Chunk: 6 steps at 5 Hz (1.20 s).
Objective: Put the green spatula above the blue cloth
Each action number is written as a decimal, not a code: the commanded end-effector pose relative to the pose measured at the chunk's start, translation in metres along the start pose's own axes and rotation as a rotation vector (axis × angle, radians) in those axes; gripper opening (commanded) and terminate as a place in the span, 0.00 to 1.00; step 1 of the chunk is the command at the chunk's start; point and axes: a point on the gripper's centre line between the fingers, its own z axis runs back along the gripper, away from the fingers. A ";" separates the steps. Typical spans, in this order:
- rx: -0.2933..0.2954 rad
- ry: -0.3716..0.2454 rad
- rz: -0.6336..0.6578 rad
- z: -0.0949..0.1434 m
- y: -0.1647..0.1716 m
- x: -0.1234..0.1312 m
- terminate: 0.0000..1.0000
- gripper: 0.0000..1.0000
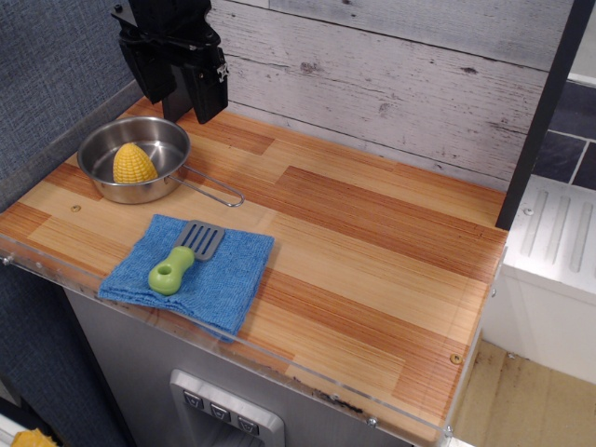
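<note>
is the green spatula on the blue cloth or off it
On it. The green spatula lies flat on the blue cloth, handle and grey blade both within the cloth's edges. The gripper hangs apart, up by the pan.

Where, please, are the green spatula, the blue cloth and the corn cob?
green spatula (177, 265), table camera view, on its lime handle.
blue cloth (233, 270), table camera view, on bare fabric right of the spatula.
corn cob (134, 164), table camera view, on its middle.

End effector top cut off by upper edge, arm unseen
</note>
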 end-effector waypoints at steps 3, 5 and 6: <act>0.028 0.000 -0.043 0.003 -0.026 -0.055 0.00 1.00; 0.097 0.015 -0.037 -0.015 -0.044 -0.079 0.00 1.00; 0.095 0.021 -0.014 -0.023 -0.045 -0.074 0.00 1.00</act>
